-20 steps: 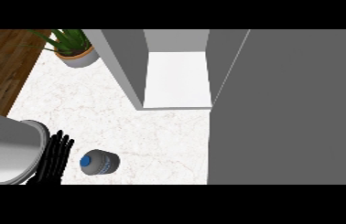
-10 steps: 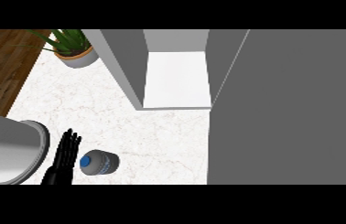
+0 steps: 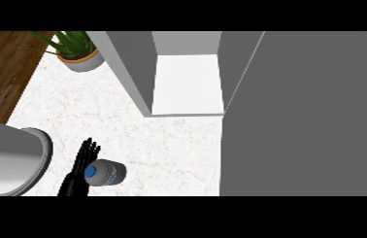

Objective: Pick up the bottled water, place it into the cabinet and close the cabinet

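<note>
My left hand (image 3: 80, 166) sat low in the frame's lower left, fingers straight and open, holding nothing, just beside the bottled water (image 3: 105, 172) standing on the counter (image 3: 143, 140). I reckoned the trick was curling round its side before lifting toward the open cabinet (image 3: 186, 84) up top

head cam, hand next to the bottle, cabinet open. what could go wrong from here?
1. The robot hand sits at the left side of the bottled water with fingers straight, not curled round it; closing from there could push or tip the bottle rather than grasp it.
2. The cabinet opening is narrow between its side wall and the open door; the bottle could clip either going in.
</note>
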Tool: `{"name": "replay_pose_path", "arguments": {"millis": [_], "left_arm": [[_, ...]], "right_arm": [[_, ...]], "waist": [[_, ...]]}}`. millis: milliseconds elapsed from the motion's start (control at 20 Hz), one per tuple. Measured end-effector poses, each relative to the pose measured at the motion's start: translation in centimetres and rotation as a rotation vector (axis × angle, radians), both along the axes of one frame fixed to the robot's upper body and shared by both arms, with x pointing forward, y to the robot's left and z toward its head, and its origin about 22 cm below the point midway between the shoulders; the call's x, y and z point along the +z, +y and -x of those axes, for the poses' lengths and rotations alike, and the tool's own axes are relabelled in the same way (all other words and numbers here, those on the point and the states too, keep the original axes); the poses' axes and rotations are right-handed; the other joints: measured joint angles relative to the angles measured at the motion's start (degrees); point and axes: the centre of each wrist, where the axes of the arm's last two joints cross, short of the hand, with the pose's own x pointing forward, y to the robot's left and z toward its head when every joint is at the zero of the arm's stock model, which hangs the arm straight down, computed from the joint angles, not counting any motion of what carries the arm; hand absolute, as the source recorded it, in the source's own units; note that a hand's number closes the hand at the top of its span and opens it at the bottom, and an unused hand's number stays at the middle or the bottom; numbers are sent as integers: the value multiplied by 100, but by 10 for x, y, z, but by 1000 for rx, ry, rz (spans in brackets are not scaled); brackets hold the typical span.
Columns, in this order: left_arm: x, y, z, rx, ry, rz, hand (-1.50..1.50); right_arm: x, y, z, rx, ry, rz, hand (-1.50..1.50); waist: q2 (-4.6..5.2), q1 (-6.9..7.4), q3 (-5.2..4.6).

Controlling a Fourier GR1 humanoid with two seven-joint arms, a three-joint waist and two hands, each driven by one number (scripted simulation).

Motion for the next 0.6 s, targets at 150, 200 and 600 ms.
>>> {"name": "replay_pose_path", "arguments": {"millis": [150,200,600], "left_arm": [[-13,-9,0,-29,4,38,-150],[-17,-14,-4,-31,0,49,-150],[-32,-19,-8,17,-31,146,150]], "right_arm": [[-1,3,1,-4,1,-14,-150],[-1,4,2,-3,0,-19,-150],[-3,6,7,4,4,-24,-150]], "waist": [[0,10,0],[0,3,0],[-42,28,90]]}}
